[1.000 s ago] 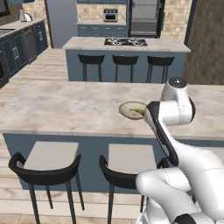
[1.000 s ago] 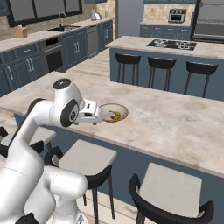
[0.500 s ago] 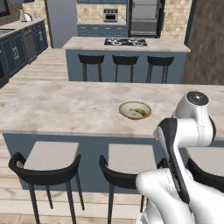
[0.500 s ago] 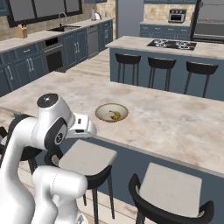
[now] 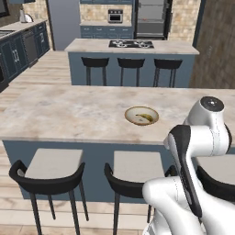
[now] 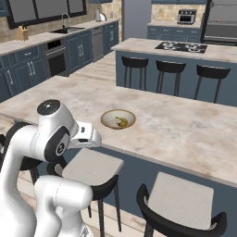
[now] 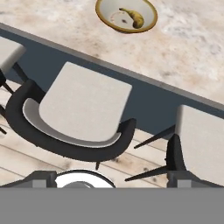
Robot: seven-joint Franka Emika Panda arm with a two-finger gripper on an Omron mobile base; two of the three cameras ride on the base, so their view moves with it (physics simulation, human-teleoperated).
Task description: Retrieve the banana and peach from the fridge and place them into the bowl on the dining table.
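The beige bowl (image 5: 134,114) (image 6: 111,119) (image 7: 114,18) rests on the dining table (image 5: 64,110) (image 6: 185,129) (image 7: 188,48) near its front edge. Inside it lies the yellow banana (image 5: 145,117) (image 6: 121,122) (image 7: 134,16). The peach is out of view. My gripper (image 7: 111,178) is open with nothing between its fingertips. It hangs in front of the table edge, above a stool and well short of the bowl. My white hand (image 6: 88,134) juts out from the folded arm above table height.
Grey-seated stools with black backs (image 7: 83,105) (image 7: 205,140) (image 5: 50,165) stand along the table's near side under my hand. Behind the table is the island with a cooktop (image 5: 131,46) and more stools (image 6: 169,67). Blue-grey cabinets (image 6: 69,51) line the left wall.
My arm has pulled back from over the bowl toward the near side of the table and folded lower. The banana stays in the bowl.
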